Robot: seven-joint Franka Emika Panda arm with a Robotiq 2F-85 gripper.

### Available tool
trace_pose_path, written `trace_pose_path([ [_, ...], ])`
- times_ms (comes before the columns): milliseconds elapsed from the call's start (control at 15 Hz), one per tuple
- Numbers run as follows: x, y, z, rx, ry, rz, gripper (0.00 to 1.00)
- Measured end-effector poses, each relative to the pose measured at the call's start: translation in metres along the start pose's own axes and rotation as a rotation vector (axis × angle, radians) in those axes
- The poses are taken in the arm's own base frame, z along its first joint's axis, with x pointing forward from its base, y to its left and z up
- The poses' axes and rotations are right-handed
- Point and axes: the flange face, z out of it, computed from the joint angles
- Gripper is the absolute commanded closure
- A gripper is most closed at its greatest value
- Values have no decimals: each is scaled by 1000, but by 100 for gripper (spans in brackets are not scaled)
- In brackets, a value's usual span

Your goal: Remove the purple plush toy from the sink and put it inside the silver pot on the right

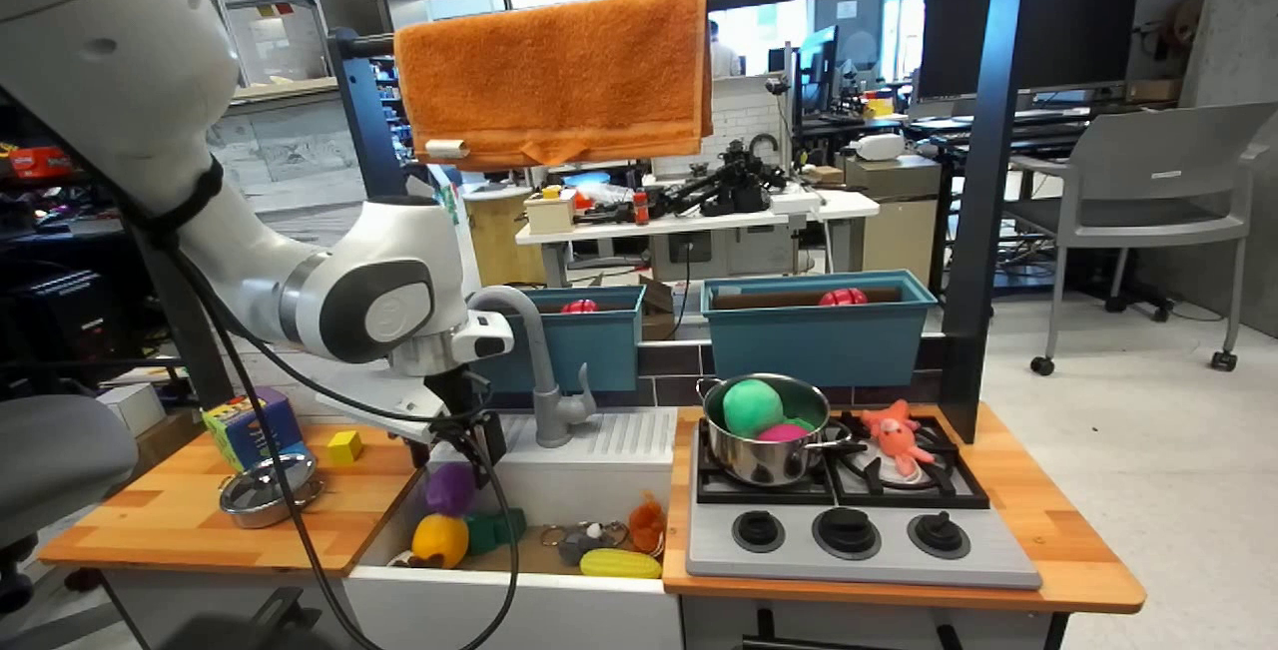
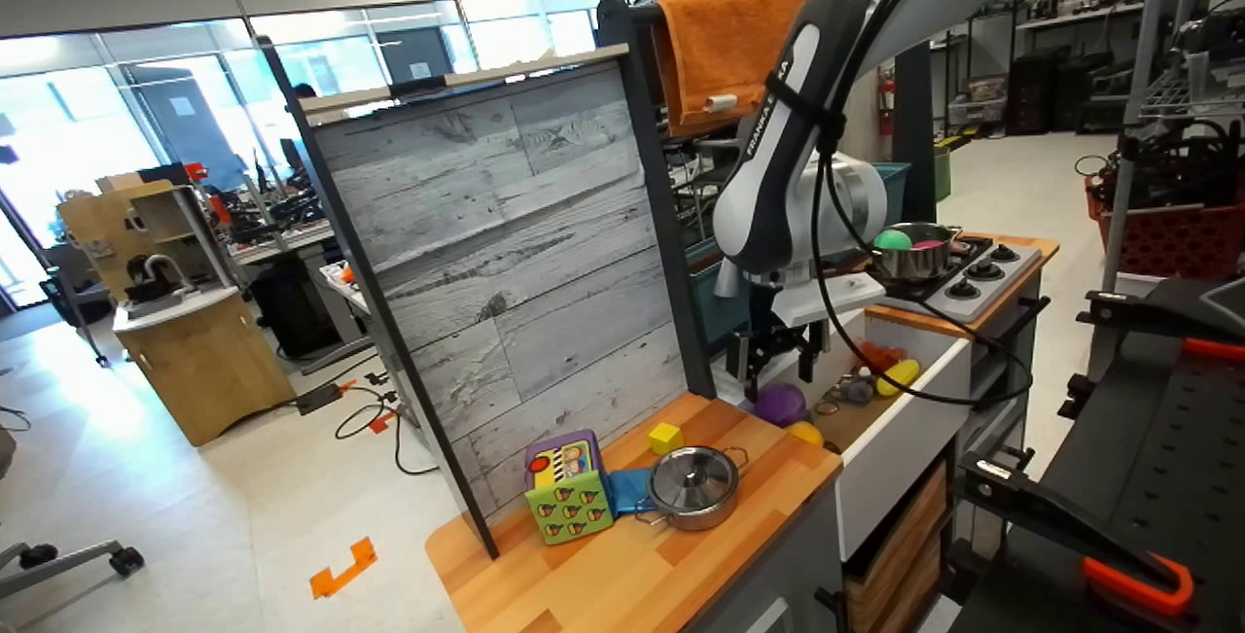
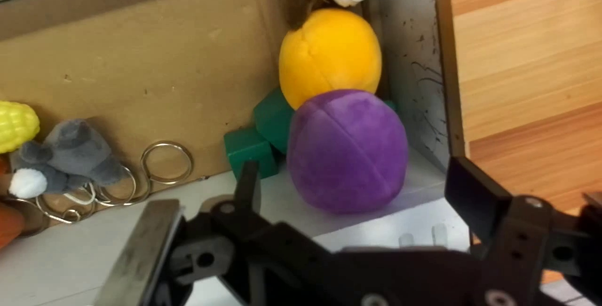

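Robot gripper [image 3: 355,175], spread wide, hangs over the purple plush toy [image 3: 348,151], approx. lined up, not gripping it. Toy's in the sink [image 1: 599,485], in the corner nr the wooden counter [image 3: 526,71], just beside a yellow ball [image 3: 331,54]; can't tell if they touch. Silver pot [image 1: 769,462]'s on the stove [image 1: 799,525] w/ a green ball [image 1: 752,408] & smth pink [image 1: 786,431] inside. Progress: reach looks mostly done; grasp, lift, carry & drop into pot are all left, prob. in that order.
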Motion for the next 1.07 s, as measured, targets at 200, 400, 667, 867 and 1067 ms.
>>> trace_pose_path([
  [200, 4, -3, 10, -12, 7, 8, 30],
  [400, 8, -1, 16, -15, 4, 16, 47],
  [667, 14, 0, 17, -16, -20, 32, 77],
  [867, 16, 1, 15, -15, -40, 45, 93],
  [1067, 17, 2, 15, -16, -49, 54, 94],
])
